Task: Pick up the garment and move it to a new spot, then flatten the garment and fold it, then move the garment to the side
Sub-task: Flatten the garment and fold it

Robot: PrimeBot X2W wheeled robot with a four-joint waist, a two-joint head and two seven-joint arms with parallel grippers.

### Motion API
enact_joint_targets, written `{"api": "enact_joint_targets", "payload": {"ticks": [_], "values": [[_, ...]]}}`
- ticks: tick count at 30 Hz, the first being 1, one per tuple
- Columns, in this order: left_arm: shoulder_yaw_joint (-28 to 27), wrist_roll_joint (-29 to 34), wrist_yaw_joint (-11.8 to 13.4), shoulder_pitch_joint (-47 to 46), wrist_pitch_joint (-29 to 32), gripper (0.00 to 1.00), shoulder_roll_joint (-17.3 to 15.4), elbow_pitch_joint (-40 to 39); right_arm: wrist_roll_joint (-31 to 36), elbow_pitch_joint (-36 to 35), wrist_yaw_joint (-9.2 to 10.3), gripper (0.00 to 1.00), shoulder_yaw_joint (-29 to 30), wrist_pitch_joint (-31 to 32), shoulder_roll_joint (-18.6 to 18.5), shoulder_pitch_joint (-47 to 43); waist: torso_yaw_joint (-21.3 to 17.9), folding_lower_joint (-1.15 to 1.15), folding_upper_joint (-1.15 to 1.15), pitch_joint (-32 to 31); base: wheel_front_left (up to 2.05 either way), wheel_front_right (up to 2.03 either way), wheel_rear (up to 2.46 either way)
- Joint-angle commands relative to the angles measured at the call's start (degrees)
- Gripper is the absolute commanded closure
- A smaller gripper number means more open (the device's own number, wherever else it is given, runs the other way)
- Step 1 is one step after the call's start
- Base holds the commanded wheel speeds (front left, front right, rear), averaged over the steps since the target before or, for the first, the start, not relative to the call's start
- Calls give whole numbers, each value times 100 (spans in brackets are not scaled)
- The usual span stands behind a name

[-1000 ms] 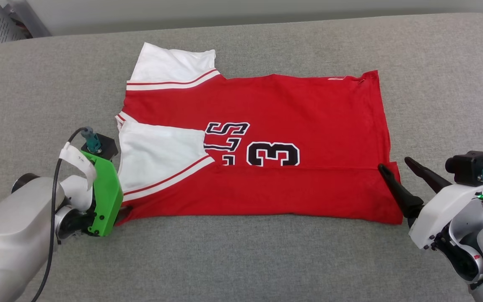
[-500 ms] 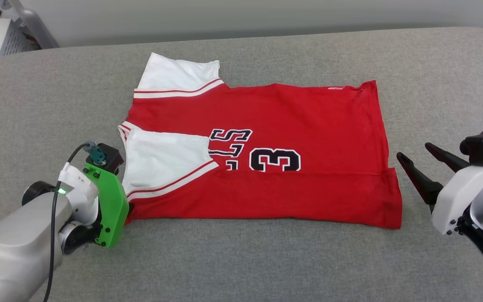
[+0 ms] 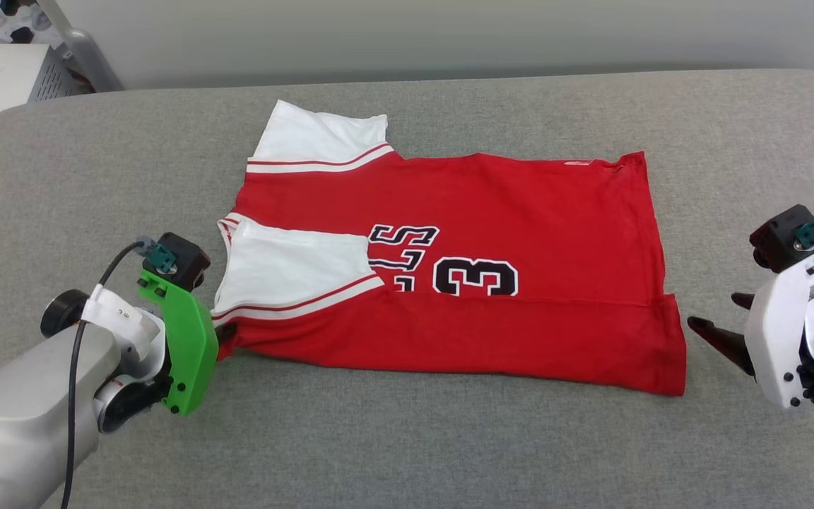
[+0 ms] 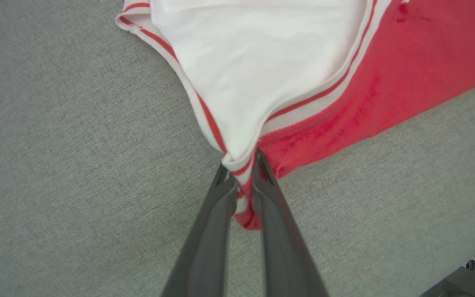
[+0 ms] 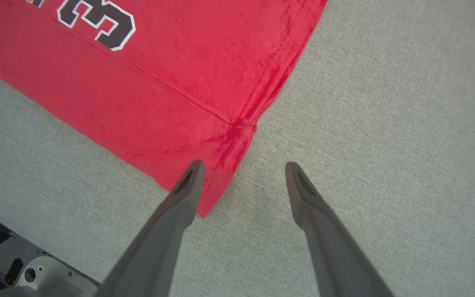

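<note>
head view: the garment (image 3: pixel 463 283) lies flat on the grey tabletop (image 3: pixel 407 438), with a white sleeve folded over its front beside the 3. the left claw (image 3: pixel 225 332) is at its 8 o'clock corner, and the right claw (image 3: pixel 712 311) is just off its 4 o'clock corner.
left wrist view: the left claw is pinched tight on the striped sleeve hem.
right wrist view: the right claw is spread wide and empty, with 1 finger (image 5: pixel 184 185) over the red corner.

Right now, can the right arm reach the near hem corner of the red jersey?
Probably yes. The right tool is open, and the hem corner of the red jersey lies right beside one fingertip on the gray padded surface; nothing stands between them.
</note>
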State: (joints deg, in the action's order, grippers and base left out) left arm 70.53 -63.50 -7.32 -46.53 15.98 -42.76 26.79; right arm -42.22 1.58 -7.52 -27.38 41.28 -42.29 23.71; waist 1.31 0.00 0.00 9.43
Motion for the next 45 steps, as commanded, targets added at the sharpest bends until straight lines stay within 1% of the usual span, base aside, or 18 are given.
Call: {"api": "enact_joint_targets", "payload": {"ticks": [1,5,10,14,20,27,28,29,33,38,45], "values": [[15,56,-8,-90,-37,100,-7,-54,-93,-14,3,0,-57,187,-37,98,43,0,0,32,0,0,0],[22,128,51,-144,-48,100,34,-180,-212,156,3,0,-162,508,23,116,125,0,0,119,0,0,0],[10,179,121,-207,-64,100,31,-311,-143,482,3,0,-352,589,189,229,180,0,0,266,0,0,0],[3,230,179,-261,-81,100,27,-399,-88,859,3,0,-520,500,373,329,225,0,0,399,0,0,0],[-1,286,243,-319,-104,100,41,-477,-98,1523,3,0,-1030,291,624,288,270,0,0,558,0,0,0],[9,289,273,-277,-135,100,49,-481,-310,1839,3,0,-1421,-44,769,289,237,0,0,592,0,0,0],[11,281,274,-257,-142,100,47,-477,-353,1849,3,56,-1429,-153,770,315,224,0,0,573,0,0,0],[14,274,275,-237,-146,100,43,-472,-387,1857,3,100,-1433,-241,770,335,213,0,0,551,0,0,0],[25,215,271,-105,-174,100,10,-456,-491,1813,3,100,-1462,-591,700,384,179,0,0,408,0,0,0],[25,148,297,83,-241,100,-145,-534,-601,1567,3,100,-1394,-1002,509,337,152,0,0,142,0,0,0],[51,99,411,347,-253,100,-387,-884,-720,1108,3,100,-1161,-1247,175,30,182,0,0,-197,0,0,0]]}}
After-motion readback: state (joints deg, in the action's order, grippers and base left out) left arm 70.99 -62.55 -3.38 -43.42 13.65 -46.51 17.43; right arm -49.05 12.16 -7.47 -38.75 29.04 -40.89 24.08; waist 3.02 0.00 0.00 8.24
